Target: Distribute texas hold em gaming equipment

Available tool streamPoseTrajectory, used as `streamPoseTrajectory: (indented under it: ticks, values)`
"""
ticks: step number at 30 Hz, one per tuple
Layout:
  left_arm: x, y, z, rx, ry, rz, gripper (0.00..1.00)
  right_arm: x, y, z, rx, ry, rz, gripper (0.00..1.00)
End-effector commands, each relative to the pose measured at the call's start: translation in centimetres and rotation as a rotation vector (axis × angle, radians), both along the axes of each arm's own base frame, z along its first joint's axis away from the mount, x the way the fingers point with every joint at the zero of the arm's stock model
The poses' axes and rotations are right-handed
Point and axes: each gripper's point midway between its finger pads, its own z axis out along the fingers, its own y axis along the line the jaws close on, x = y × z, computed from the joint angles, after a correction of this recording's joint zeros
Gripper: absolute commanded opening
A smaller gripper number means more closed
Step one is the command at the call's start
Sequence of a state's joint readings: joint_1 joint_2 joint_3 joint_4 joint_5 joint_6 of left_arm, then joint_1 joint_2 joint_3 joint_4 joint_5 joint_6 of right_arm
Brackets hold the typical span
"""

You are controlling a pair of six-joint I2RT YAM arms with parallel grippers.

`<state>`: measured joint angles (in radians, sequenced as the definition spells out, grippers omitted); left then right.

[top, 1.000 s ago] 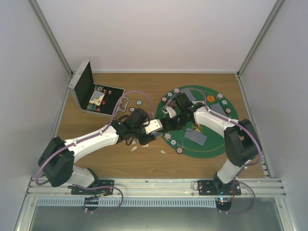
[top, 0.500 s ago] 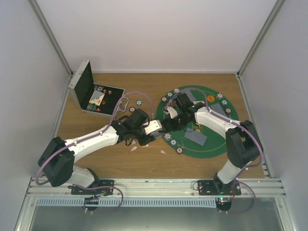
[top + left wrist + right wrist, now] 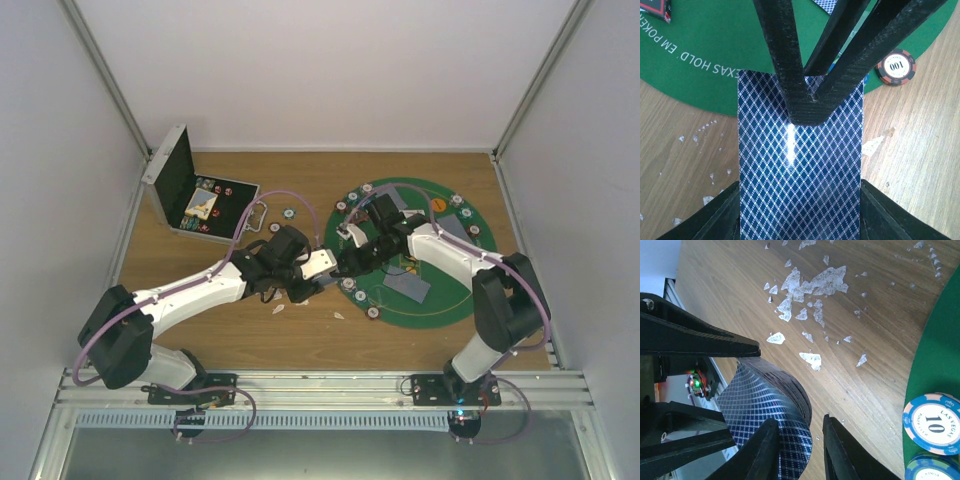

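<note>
**Blue-backed deck clamped left, right gripper closing**

The deck of playing cards (image 3: 800,170) sits mid-table over the left rim of the green mat (image 3: 440,300), and my left gripper (image 3: 800,202) is clamped on its long sides. The top card (image 3: 765,415) lies on the bowed stack, its edge not yet nipped between the fingers of the right gripper (image 3: 800,421). A second ago those jaws stood wider and they have now drawn in, while both arms have barely shifted. An orange-black chip (image 3: 896,66) lies just right of the deck and a blue chip (image 3: 932,422) sits on the mat's edge. White scraps (image 3: 815,282) litter the wood nearby. The open case (image 3: 190,200) stands far left.
</note>
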<state>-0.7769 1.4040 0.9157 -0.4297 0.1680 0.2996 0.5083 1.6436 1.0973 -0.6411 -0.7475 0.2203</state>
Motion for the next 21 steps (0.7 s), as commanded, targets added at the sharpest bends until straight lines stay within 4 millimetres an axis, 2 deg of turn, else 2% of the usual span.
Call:
streamPoseTrajectory:
  ticks: [1,21]
  values:
    - [0.8,-0.7,1.9,-0.063,-0.056,-0.003,0.55,-0.5,-0.3,1.0,0.02,-0.009,0.013,0.25]
    - [0.8,-0.7,2.0,-0.063,-0.057,0.0,0.55,-0.5,-1.5,0.7,-0.053,-0.026,0.0,0.05]
